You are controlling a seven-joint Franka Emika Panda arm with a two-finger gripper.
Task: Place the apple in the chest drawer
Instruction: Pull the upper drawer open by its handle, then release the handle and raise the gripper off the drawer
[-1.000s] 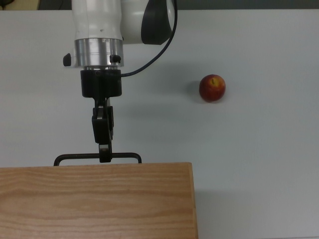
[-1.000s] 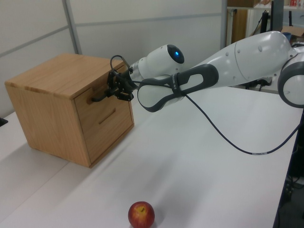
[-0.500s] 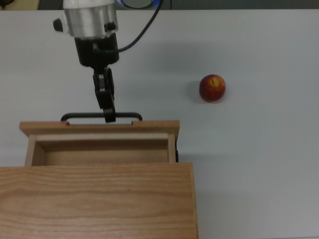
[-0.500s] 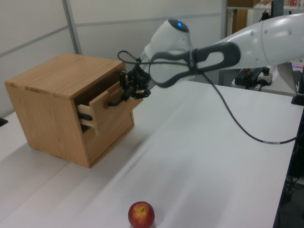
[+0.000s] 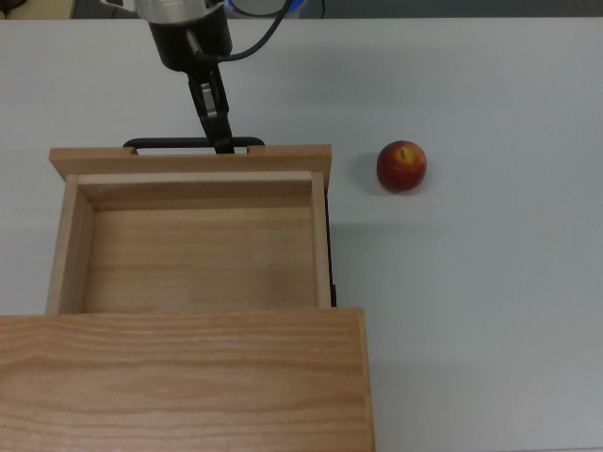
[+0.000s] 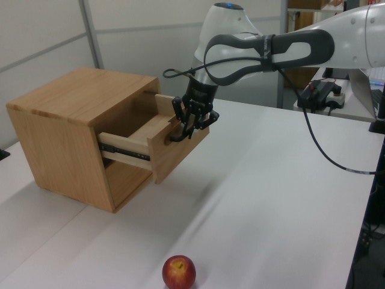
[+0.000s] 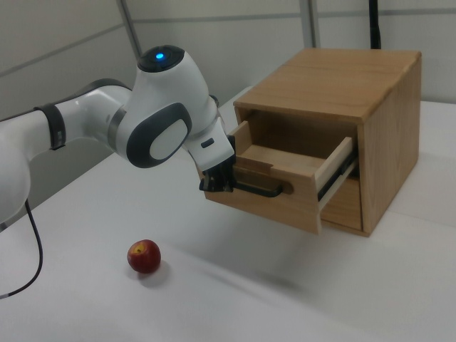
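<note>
Oak-grain wooden chest [image 5: 179, 377] sits on the white table [image 5: 490, 311], and its shallow light-wood chest drawer [image 5: 193, 245] is pulled well out, its bare wooden floor open to the top view. In the left view the drawer [image 6: 157, 144] juts from the chest's upper slot on a dark side runner, with a second drawer front closed below it. The right view shows the same drawer [image 7: 285, 182] standing clear of the chest body.

The thin black metal bar handle [image 5: 193, 144] runs along the drawer front. The black two-finger gripper [image 5: 222, 141] of the white robot arm [image 6: 289, 48] reaches down onto this handle, its fingers pressed together around the bar to one side of the middle. In the left view the gripper [image 6: 187, 129] sits right at the drawer front, and in the right view the gripper [image 7: 219, 182] meets the end of the handle [image 7: 260, 189] towards the right view's left.

The small round red apple [image 5: 401, 167], with a yellow-orange patch at its stem dimple, rests on the table outside the drawer, near the drawer's front corner on the top view's right. In the left view the apple [image 6: 178, 272] lies at the bottom edge, well apart from the chest; in the right view the apple [image 7: 144, 256] lies below the arm.
</note>
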